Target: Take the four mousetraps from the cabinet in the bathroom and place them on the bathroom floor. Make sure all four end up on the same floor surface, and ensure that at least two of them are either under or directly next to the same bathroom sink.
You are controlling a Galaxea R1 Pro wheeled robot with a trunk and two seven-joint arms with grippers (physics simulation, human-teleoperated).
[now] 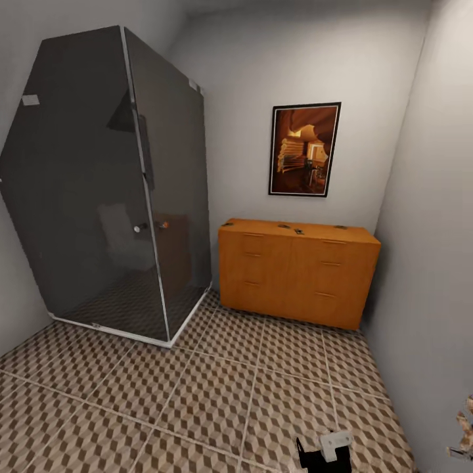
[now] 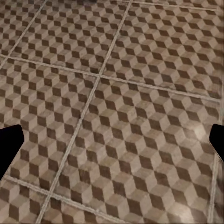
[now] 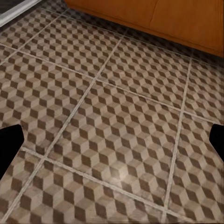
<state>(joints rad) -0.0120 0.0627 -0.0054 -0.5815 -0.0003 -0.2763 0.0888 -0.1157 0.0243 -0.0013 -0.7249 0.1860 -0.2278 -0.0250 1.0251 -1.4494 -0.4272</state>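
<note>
Left gripper (image 2: pixel 112 140): jaws spread wide, nothing between them, only the two dark fingertips (image 2: pixel 10 142) showing at the frame edges, with cube-pattern bathroom floor (image 2: pixel 116 93) below. Right gripper (image 3: pixel 112 140): same, jaws wide apart and empty, dark fingertips (image 3: pixel 9 142) at the edges, floor tiles (image 3: pixel 116 116) below. In the right wrist view the base of the orange-brown cabinet (image 3: pixel 154 18) stood just past the tiles ahead of the fingers, and a strip of the shower's pale sill (image 3: pixel 16 11) showed beside it.

Head view: a black-and-white robot part (image 1: pixel 325 450) sat at the lower edge, well short of the cabinet (image 1: pixel 295 276). The cabinet stood against the back wall, on the tiled floor (image 1: pixel 197 394). Four small dark-and-tan mousetraps lay on its flat top, apart from each other: one at the left end (image 1: pixel 227 225), two near the middle (image 1: pixel 284 226) (image 1: pixel 299 231), one toward the right end (image 1: pixel 341 228); too small to tell detail. A dark glass shower enclosure (image 1: pixel 105 190) stood just left of the cabinet. A framed picture (image 1: pixel 304 149) hung on the wall above the cabinet. Grey side wall (image 1: pixel 427 230) just right of the cabinet.
</note>
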